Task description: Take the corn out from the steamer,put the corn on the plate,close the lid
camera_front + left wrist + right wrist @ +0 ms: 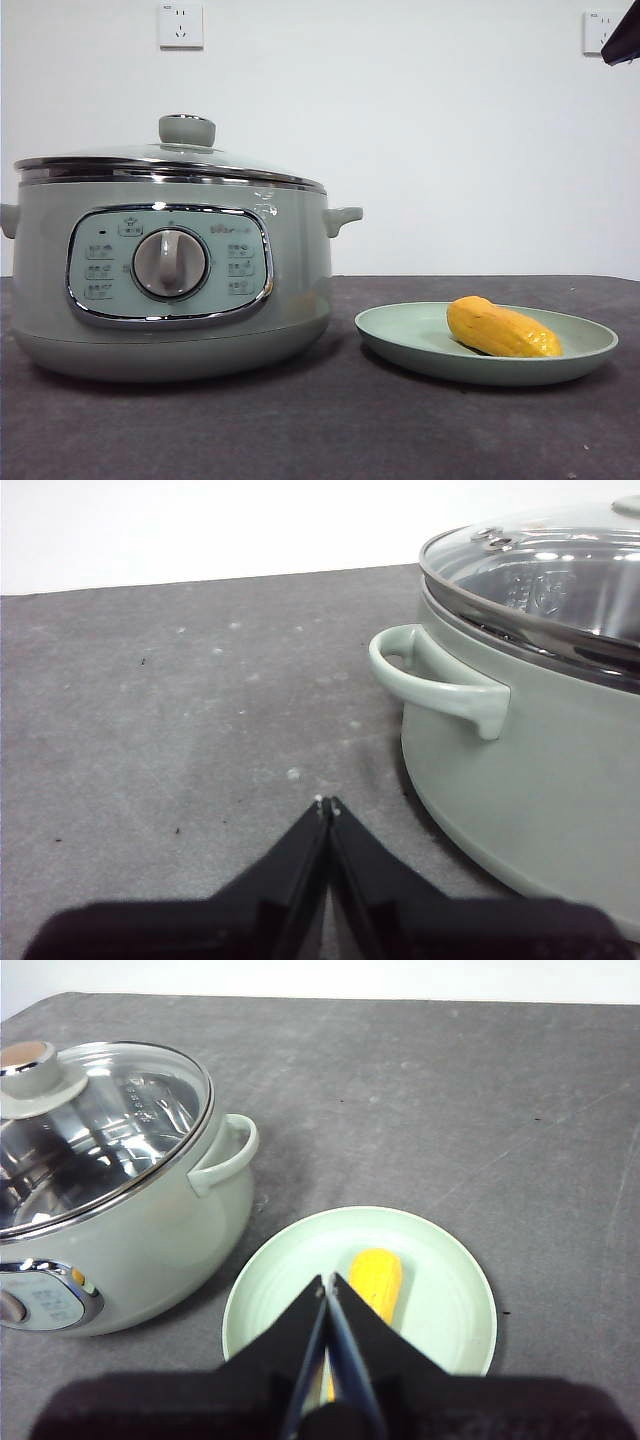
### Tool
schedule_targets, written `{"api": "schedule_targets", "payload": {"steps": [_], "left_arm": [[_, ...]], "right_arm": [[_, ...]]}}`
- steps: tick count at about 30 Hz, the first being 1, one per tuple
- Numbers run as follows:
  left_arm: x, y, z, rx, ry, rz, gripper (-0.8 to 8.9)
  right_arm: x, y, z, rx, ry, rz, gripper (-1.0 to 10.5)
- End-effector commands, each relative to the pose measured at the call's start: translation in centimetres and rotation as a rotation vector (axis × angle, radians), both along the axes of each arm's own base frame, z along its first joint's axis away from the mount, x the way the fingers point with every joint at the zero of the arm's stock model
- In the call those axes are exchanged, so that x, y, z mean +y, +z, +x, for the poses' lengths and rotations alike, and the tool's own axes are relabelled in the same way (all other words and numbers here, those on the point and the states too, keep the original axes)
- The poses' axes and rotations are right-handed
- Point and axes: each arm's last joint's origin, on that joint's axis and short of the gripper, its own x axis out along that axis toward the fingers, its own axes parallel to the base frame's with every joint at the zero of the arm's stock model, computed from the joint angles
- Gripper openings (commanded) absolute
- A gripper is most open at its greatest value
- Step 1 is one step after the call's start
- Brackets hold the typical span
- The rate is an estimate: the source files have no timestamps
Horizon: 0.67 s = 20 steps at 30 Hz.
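Short yellow-orange corn cob (pixel 502 328) lies on shallow pale green plate (pixel 400 335); clear glass lid (pixel 150 158) seated on sage-green steamer (pixel 300 270); left hand (pixel 327 805) and right hand (pixel 326 1282) closed, empty, above dark counter (pixel 330 430).

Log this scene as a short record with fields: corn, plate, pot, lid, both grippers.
corn: short yellow-orange corn cob lying on the plate
plate: shallow pale green round plate, beside the pot
pot: large sage-green electric steamer, lid on
lid: clear glass lid with chrome rim, seated on the steamer
left gripper: shut, empty, beside the steamer
right gripper: shut, empty, above the plate
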Motion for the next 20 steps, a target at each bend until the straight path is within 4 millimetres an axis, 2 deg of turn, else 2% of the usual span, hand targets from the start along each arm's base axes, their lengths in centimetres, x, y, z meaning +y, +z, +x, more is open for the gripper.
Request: {"api": "schedule_targets", "payload": {"steps": [1,17,20], "left_arm": [[0.04,-0.42,0.03,0.014,0.003,0.002,-0.03],[0.04,-0.42,0.03,0.014,0.003,0.002,-0.03],[0.04,-0.42,0.03,0.014,0.003,0.002,-0.03]], "right_arm": [[0.02,-0.21,0.05,0.005,-0.006,0.006,0.0],[-0.01,-0.23,0.02,0.007,-0.009,0.002,0.0],[-0.25,-0.03,-0.08,-0.074,-0.014,-0.111,0.0]]}}
